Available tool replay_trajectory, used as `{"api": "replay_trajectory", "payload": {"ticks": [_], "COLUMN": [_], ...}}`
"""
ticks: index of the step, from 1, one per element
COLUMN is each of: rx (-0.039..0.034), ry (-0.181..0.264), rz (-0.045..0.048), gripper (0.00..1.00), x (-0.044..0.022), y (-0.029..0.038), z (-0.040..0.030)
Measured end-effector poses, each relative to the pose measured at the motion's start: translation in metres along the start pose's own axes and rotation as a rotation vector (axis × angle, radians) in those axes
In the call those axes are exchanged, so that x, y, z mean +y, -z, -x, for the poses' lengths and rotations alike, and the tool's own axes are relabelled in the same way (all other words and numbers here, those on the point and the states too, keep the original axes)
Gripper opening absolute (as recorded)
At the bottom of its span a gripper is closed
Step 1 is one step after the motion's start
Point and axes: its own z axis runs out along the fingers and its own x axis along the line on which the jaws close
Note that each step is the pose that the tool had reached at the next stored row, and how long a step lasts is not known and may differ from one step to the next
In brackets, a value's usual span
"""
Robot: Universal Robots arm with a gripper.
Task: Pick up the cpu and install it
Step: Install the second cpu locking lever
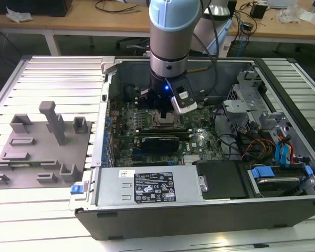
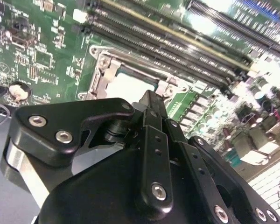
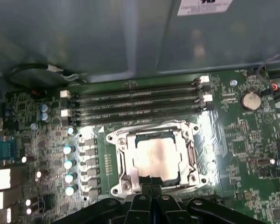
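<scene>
The cpu (image 3: 159,157) lies flat and square inside the socket frame (image 3: 115,161), its full silver face visible in the first wrist view, while the second wrist view shows one corner past the gripper (image 2: 151,100), whose fingers are shut on nothing.

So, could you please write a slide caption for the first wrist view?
The hand sits at the edge of the motherboard socket, where the silver cpu lies inside the metal frame.
</scene>
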Motion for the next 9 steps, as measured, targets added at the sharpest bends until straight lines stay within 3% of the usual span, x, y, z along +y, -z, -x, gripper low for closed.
{"api": "replay_trajectory", "payload": {"ticks": [4,5,9], "rx": [-0.0017,-0.0023,-0.0027], "ry": [-0.002,-0.002,-0.002], "rz": [-0.0114,-0.0166,-0.0207], "gripper": [0.11,0.11,0.11], "x": [0.0069,0.0112,0.0126], "y": [-0.0012,-0.0018,-0.0021], "z": [0.0082,0.0097,0.0142]}}
